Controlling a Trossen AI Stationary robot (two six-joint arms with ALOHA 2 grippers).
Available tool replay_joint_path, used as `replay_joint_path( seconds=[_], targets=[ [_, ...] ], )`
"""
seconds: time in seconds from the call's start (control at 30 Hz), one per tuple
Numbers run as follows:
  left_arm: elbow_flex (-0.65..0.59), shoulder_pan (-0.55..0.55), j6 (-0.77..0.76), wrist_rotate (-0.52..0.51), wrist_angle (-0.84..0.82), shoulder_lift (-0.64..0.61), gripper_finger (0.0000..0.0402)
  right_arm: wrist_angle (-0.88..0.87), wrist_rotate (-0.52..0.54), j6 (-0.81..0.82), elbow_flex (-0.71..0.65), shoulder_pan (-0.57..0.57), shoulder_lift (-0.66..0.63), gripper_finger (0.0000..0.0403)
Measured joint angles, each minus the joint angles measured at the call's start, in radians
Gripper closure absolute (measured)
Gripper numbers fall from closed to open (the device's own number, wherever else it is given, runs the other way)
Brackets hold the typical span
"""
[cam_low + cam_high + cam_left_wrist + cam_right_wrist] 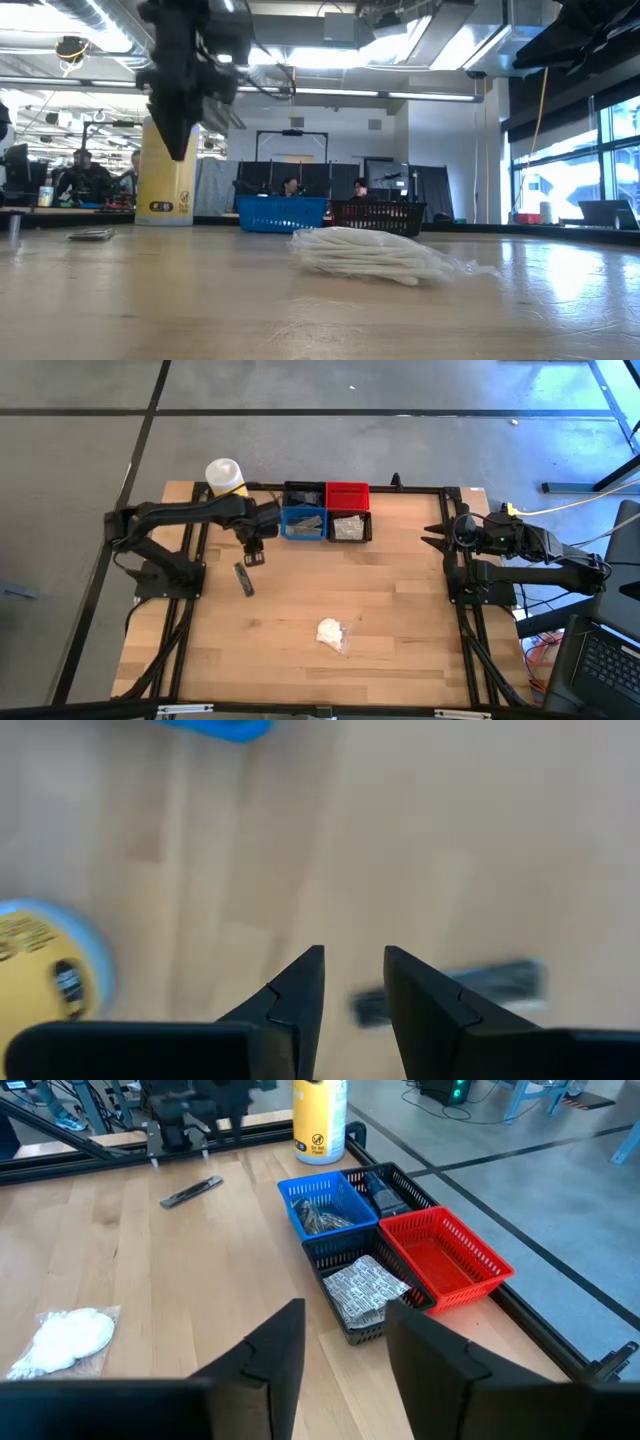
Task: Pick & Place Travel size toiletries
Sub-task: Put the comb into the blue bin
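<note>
A flat dark tube [243, 578] lies flat on the wooden table; it also shows as the tube [190, 1192] and, low across the table, the tube [92, 235]. A white wad in clear wrap [330, 632] rests nearer the near edge, the same wad [65, 1335]. The blue bin [303, 523] holds dark tubes, and the black bin [365, 1290] holds clear crinkly packets. My left gripper [252, 550] hovers open above the table, just toward the far edge from the loose tube [450, 990], which shows past one finger. My right gripper [435, 535] waits open at the right edge.
A tall yellow container with a white top [225, 475] stands at the far left corner, close behind my left arm. A red bin [347, 493] and another black bin [303, 493] sit along the far edge. Bare wood spreads across the middle and near side of the table [400, 620].
</note>
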Motion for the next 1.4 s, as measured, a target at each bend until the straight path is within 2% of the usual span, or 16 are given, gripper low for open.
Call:
replay_joint_path(
  seconds=[0.1,0.3,0.5,0.67,0.9,1.13,1.23,1.4],
  targets=[
    [-0.023,-0.070,-0.052,0.041,0.000,-0.056,0.0300,0.000,0.000,0.000,0.000,0.000,0.000,0.0266],
    [-0.045,-0.272,-0.162,0.032,-0.027,-0.129,0.0300,0.000,0.000,0.000,0.000,0.000,0.000,0.0276],
    [-0.047,-0.463,-0.134,-0.007,-0.070,-0.134,0.0300,0.000,0.000,0.000,0.000,0.000,0.000,0.0284],
    [-0.047,-0.562,0.012,-0.031,-0.056,-0.088,0.0300,0.000,0.000,0.000,0.000,0.000,0.000,0.0290],
    [-0.047,-0.612,-0.011,-0.068,0.026,0.046,0.0300,0.000,0.000,0.000,0.000,0.000,0.000,0.0295],
    [-0.047,-0.607,-0.264,-0.063,0.025,0.201,0.0300,0.000,0.000,0.000,0.000,0.000,0.000,0.0289],
    [-0.047,-0.607,-0.296,-0.020,0.033,0.241,0.0300,0.000,0.000,0.000,0.000,0.000,0.000,0.0283],
    [-0.048,-0.593,-0.304,-0.030,0.046,0.286,0.0300,0.000,0.000,0.000,0.000,0.000,0.000,0.0273]
  ],
)
